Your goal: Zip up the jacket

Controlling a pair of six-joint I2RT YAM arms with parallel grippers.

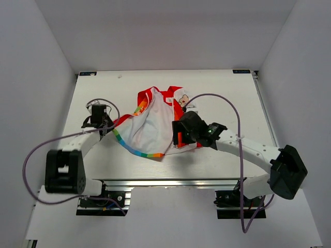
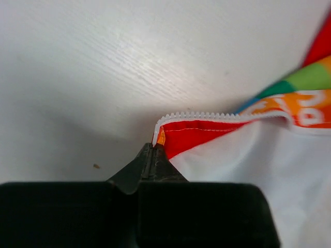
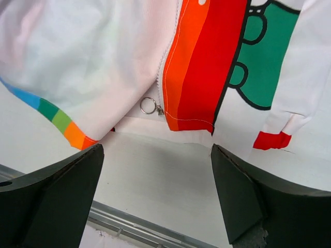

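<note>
jacket (image 1: 150,126): limp, light, being pinched at corner by left pincer (image 2: 153,151) | right pincer (image 3: 155,175) being held wide over pull ring (image 3: 148,105), likeliest hold

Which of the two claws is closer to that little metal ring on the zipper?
Right. The right gripper hovers open facing the zipper ring; the left gripper pinches a jacket corner farther off.

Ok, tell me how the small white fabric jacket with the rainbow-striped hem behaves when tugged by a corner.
Probably floppy: the white fabric jacket lies rumpled and folded over. Likely light: the fabric looks thin where the left gripper pinches its corner. It may slide on the white table rather than stretch flat.
</note>
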